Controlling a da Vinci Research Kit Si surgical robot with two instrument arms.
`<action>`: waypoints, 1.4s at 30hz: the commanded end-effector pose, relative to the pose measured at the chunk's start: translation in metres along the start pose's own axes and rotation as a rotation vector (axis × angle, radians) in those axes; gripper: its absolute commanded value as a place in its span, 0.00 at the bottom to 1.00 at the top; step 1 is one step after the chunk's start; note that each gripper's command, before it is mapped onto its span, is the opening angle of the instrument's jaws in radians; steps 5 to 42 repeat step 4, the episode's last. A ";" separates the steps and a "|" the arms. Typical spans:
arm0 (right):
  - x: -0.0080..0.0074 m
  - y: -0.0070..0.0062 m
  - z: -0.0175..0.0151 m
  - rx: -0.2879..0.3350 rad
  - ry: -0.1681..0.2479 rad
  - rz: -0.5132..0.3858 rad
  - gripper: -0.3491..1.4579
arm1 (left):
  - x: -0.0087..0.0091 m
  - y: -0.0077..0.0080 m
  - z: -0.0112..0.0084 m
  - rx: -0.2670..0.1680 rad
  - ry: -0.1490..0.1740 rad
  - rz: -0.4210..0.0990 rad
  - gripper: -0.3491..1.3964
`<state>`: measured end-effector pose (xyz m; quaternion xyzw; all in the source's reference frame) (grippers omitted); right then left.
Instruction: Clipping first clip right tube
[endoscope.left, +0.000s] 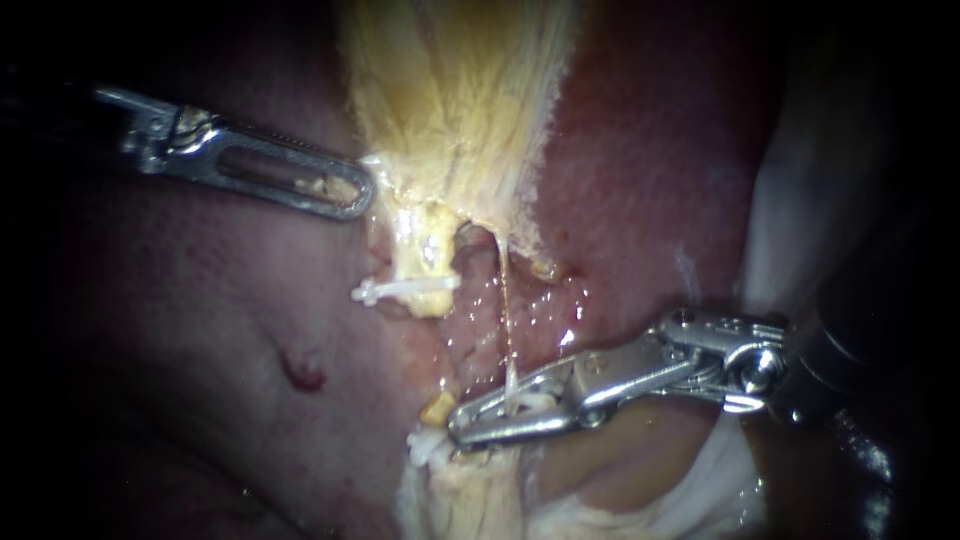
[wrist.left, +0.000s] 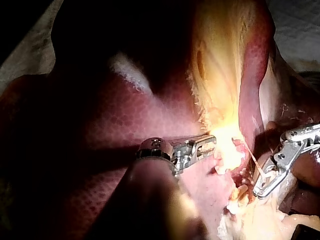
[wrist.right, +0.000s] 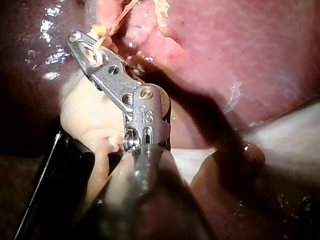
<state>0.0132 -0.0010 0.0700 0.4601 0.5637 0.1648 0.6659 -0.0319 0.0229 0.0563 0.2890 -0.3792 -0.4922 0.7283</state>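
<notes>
Our right instrument (endoscope.left: 478, 422) enters from the right and lies low across the endoscope view. Its 2 jaws are clenched on a white clip (endoscope.left: 527, 404), which shows in the narrow slot between them. The right tube (endoscope.left: 505, 300), a thin pale strand, runs straight down from the base of the gallbladder (endoscope.left: 450, 90) and passes into those jaws just behind their tip. The clip therefore sits at the tube's lower end, well below where the strand leaves the yellow tissue.

In the right wrist view the tube (wrist.right: 119, 16) leaves the jaws just behind their tip, and the clip's white shows through the slotted jaw (no open gap shows at the tip there either). In the left wrist view the tube (wrist.left: 252, 160) slants down into the same jaws.

To the right tube's left in the endoscope view stands the left tube (endoscope.left: 425, 255), a thicker yellow stump with a 2nd clip (endoscope.left: 400, 291) across it. What looks like a 3rd clip (endoscope.left: 425, 447) lies just under the right instrument's tip.

Our left instrument (endoscope.left: 350, 195) reaches in from the left, well apart from the right one. Its tip touches the gallbladder's lower left edge, and we cannot tell whether it holds the tissue. The liver (endoscope.left: 200, 320) lies on both sides.
</notes>
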 end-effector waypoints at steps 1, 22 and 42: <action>0.0000 0.0000 0.0000 0.000 -0.001 0.000 0.00 | 0.0000 0.0000 0.0000 0.000 0.000 0.000 0.00; 0.0000 0.0001 -0.0001 0.000 0.000 0.000 0.00 | 0.0000 0.0000 0.0000 0.000 0.000 0.000 0.00; 0.0000 0.0001 -0.0001 0.000 0.000 0.000 0.00 | 0.0000 0.0000 0.0000 0.000 0.000 0.000 0.00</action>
